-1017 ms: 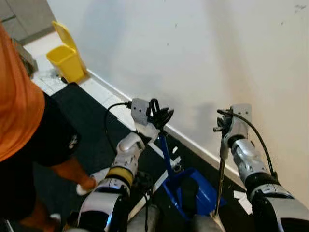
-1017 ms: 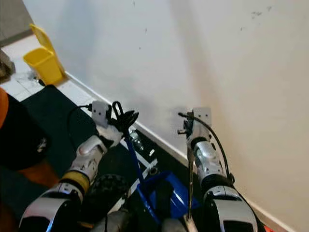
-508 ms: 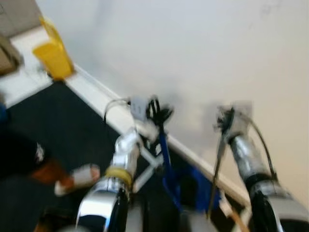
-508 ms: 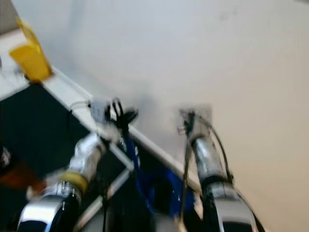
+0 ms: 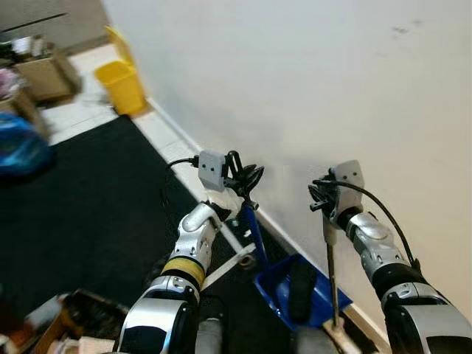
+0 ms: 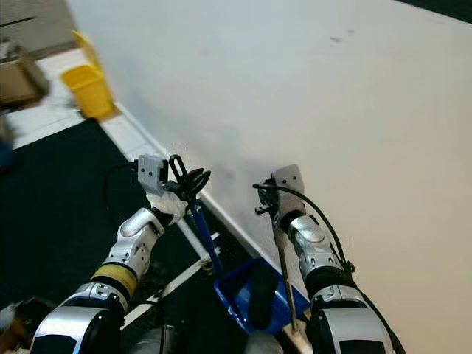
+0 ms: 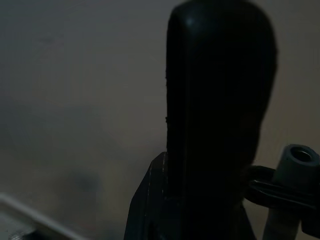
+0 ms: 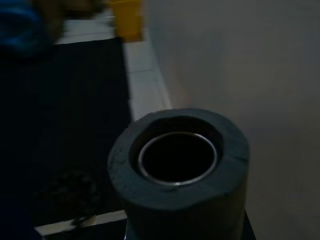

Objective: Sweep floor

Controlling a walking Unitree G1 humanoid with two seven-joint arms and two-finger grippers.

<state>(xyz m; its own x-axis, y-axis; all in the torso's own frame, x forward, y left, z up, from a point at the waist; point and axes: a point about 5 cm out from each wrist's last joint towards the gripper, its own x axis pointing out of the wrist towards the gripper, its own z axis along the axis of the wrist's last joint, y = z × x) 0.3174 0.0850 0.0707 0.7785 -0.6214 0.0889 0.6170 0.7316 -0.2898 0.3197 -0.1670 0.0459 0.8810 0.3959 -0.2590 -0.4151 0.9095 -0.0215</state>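
1. Left eye view has the robot standing close to a white wall (image 5: 310, 81), both silver arms raised in front of it over a black mat (image 5: 81, 199).
2. Its left gripper (image 5: 240, 181) is closed round the top of the blue dustpan handle (image 5: 254, 232), which slopes down to the blue dustpan (image 5: 295, 291) resting on the floor next to the baseboard, between the two arms.
3. Its right gripper (image 5: 324, 199) is clamped on the upper end of the broom handle (image 5: 330, 265), a thin metal pole standing nearly upright and reaching down to the floor just beside the dustpan's right edge.
4. From the right wrist view, the open, grey-sleeved end of that pole (image 8: 177, 165) sits right before the camera, with the mat and pale floor tiles (image 8: 145, 80) beyond it.
5. From the left wrist view, the dark top end of the dustpan handle stands against the wall; the grey end of the broom handle shows at the right edge.
6. Further along the wall sits a yellow bin (image 5: 124, 85) on the tiles.
7. At the far left there is a blue bag (image 5: 21, 151) and cardboard boxes (image 5: 40, 70), blurred.
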